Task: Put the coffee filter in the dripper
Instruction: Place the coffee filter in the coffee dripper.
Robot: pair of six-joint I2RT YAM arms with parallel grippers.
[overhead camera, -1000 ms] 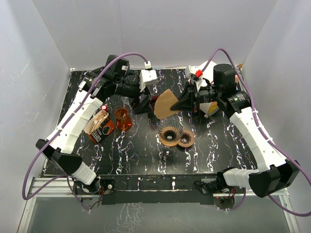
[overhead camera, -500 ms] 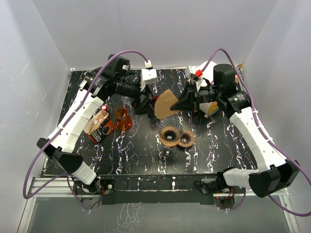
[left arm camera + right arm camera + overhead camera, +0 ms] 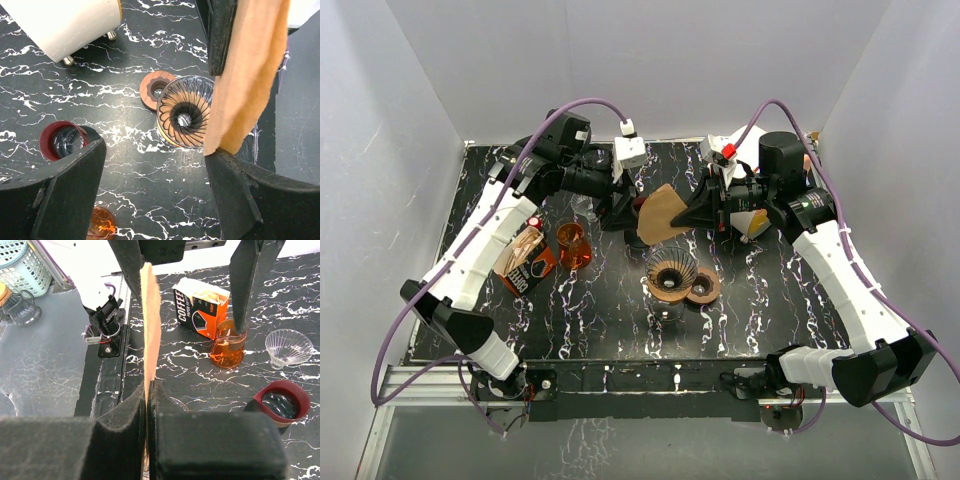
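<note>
1. Change: left fingers, spread wide, have edged nearer the tan paper coffee filter; right fingers stay clenched on it.
2. Filter held aloft near the ribbed clear-glass dripper, not yet seated; placement apparently pending.
3. Black white-veined marble worktop; plain white walls.

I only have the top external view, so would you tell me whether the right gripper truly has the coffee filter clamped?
Observer: Yes; the right wrist view shows the right gripper shut on the coffee filter, which stands edge-on in its grip.
Operator: Is the left gripper gripping it too?
Observer: No; the left gripper has its jaws wide apart, with the filter not between its fingers.
Operator: What is hidden under the grippers?
Observer: A red-rimmed cup stands there, apart from the dripper.
</note>
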